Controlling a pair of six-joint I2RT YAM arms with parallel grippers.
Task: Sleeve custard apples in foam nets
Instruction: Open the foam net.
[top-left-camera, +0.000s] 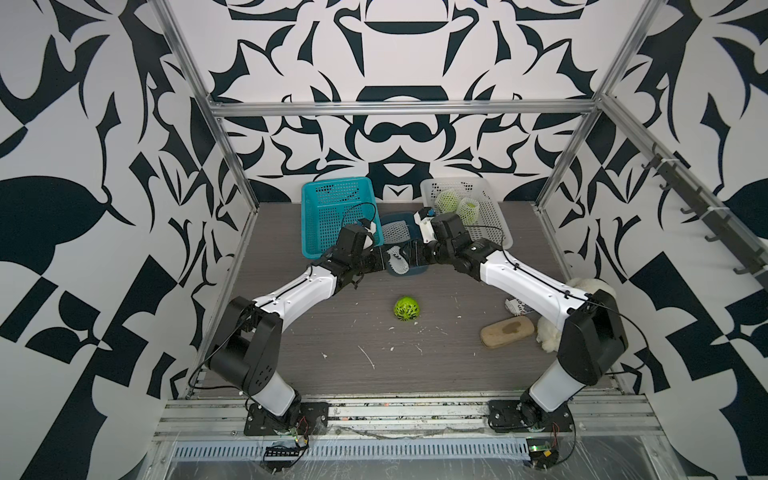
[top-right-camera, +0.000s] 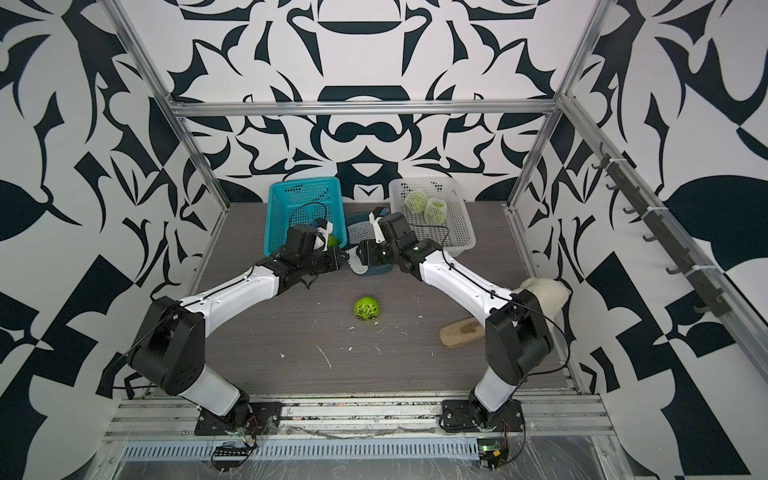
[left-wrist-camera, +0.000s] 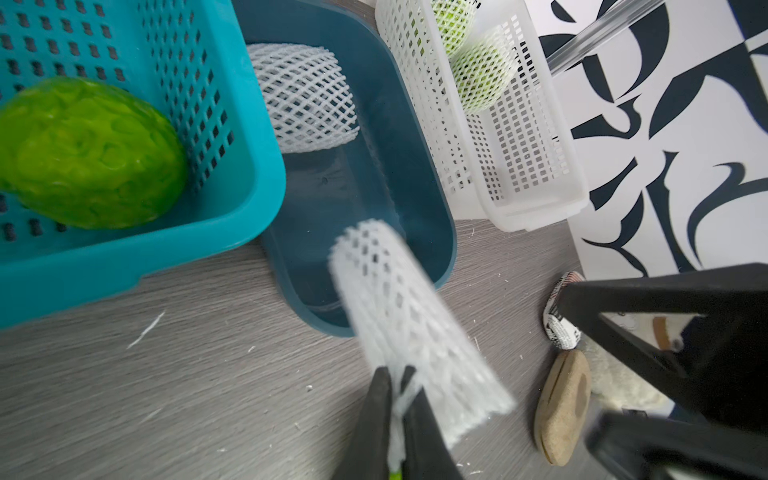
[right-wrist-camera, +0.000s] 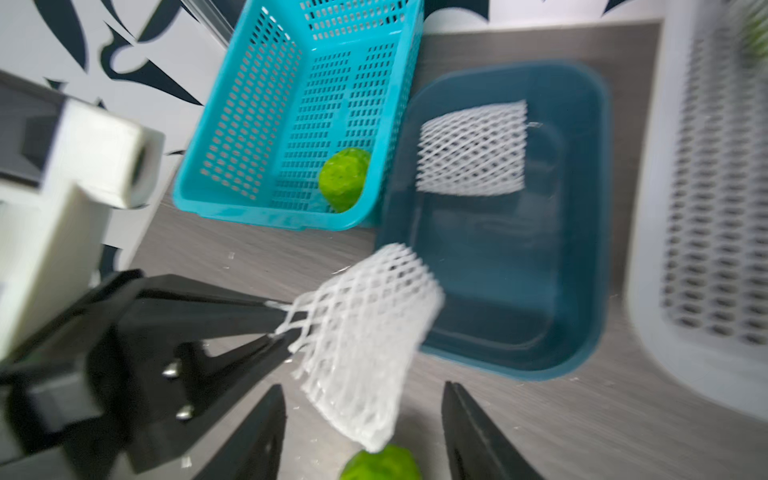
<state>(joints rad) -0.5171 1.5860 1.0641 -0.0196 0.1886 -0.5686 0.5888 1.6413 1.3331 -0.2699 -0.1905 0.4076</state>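
Note:
My left gripper (left-wrist-camera: 398, 374) is shut on the edge of a white foam net (left-wrist-camera: 411, 324), which hangs over the near end of the dark blue tub (top-left-camera: 417, 270). Just to its right, my right gripper (right-wrist-camera: 363, 390) stands open with the net (right-wrist-camera: 365, 332) dangling just beyond its fingertips, untouched. A bare custard apple (top-left-camera: 406, 308) lies on the table in front of both grippers. Another custard apple (left-wrist-camera: 87, 153) sits in the teal basket (top-left-camera: 332, 208). A second foam net (right-wrist-camera: 471, 149) lies in the tub. Two sleeved custard apples (top-left-camera: 446, 199) (top-left-camera: 468, 210) rest in the white basket (top-left-camera: 494, 224).
A cream plush toy (top-left-camera: 582, 291) and a tan oval pad (top-left-camera: 507, 330) lie by the right arm's base, with a newsprint-patterned item (top-left-camera: 519, 307) next to them. White foam crumbs (top-left-camera: 365, 355) dot the grey table. The baskets stand against the back wall.

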